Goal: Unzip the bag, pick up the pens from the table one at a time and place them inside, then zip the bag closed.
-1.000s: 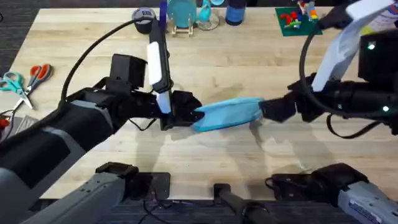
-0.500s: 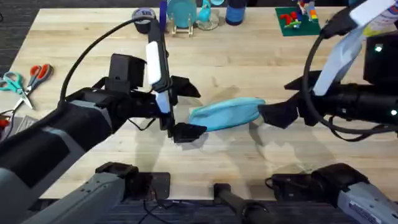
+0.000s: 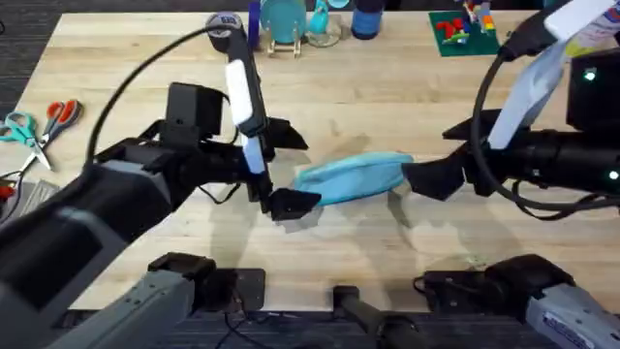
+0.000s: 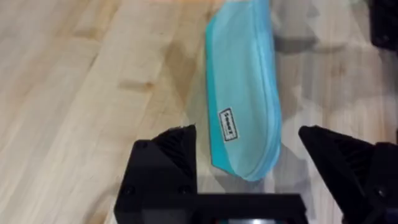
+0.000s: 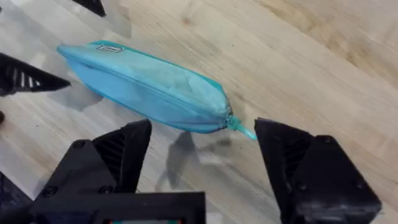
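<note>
You see the bag lying mid-table, between the left tool at its left end and the right tool at its right; scissors lie far left.

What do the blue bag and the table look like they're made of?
The bag looks like soft matte woven fabric: it sags, wrinkles, and carries a sewn label. The table appears to be light butcher-block wood with a smooth, faintly glossy finish, showing grain and plank seams.
</note>
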### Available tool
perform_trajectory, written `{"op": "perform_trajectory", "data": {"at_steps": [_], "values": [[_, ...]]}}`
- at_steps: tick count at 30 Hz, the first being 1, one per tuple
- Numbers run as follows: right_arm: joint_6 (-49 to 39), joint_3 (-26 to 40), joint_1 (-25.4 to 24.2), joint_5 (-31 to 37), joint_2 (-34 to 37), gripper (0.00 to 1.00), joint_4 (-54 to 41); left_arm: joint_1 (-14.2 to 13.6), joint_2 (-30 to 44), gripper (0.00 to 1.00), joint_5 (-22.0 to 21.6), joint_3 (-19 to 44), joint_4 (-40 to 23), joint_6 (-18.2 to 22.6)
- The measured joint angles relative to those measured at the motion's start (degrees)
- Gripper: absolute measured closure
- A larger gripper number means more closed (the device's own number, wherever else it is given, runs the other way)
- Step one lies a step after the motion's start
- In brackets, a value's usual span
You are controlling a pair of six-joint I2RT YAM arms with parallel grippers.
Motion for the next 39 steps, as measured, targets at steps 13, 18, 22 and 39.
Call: {"op": "perform_trajectory", "data": {"at_steps": [13,18,22,39], "values": [[-0.02,0.0,0.0,0.0,0.0,0.004,-1.36,-1.99,-20.14,0.006,-15.32,12.12,-27.19,-18.9],[-0.04,0.0,0.0,0.0,0.02,0.004,-2.52,-4.05,-24.59,0.005,-21.9,18.52,-39.1,-27.02],[-0.04,0.0,0.0,0.0,0.0,0.004,-2.64,-4.63,-25.9,0.006,-24.46,24.05,-47.25,-30.59],[-0.04,0.0,0.0,0.0,0.0,0.004,-2.62,-4.63,-25.95,0.005,-26.72,30.46,-51.54,-38.32]]}}
